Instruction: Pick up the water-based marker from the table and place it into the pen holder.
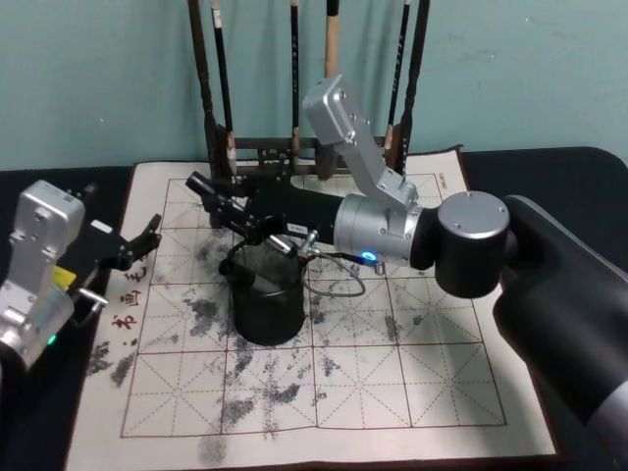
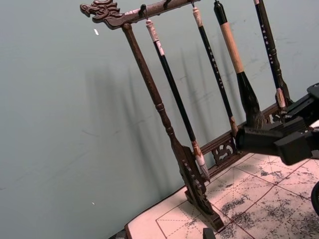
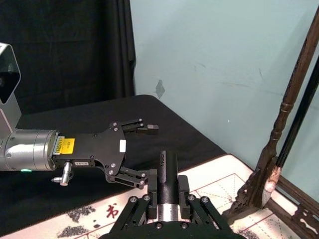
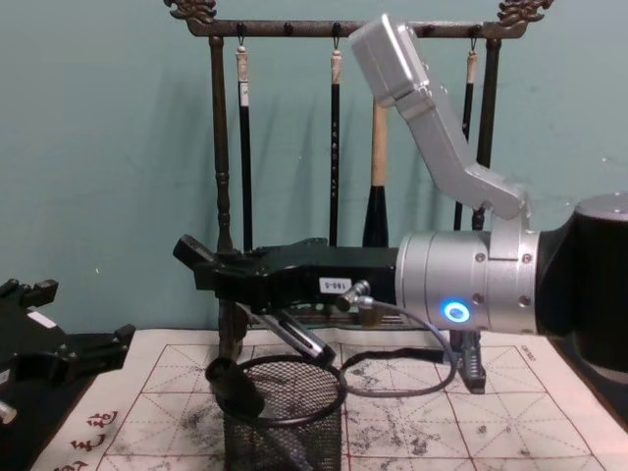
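Right gripper (image 4: pixel 201 263) hovers just above the pen holder (image 4: pixel 283 417), fingers pinching the marker (image 4: pixel 188 249); left gripper (image 1: pixel 147 239) sits well left of it, fingers spread.

A calligraphy desk: brush rack (image 4: pixel 343 29), ink-stained grid practice mat (image 1: pixel 412 363), teal wall (image 2: pixel 60 124).

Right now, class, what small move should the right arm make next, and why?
Probably tip the marker downward first: the right gripper holds it at a slant above the pen holder, so releasing now may let it miss the rim.
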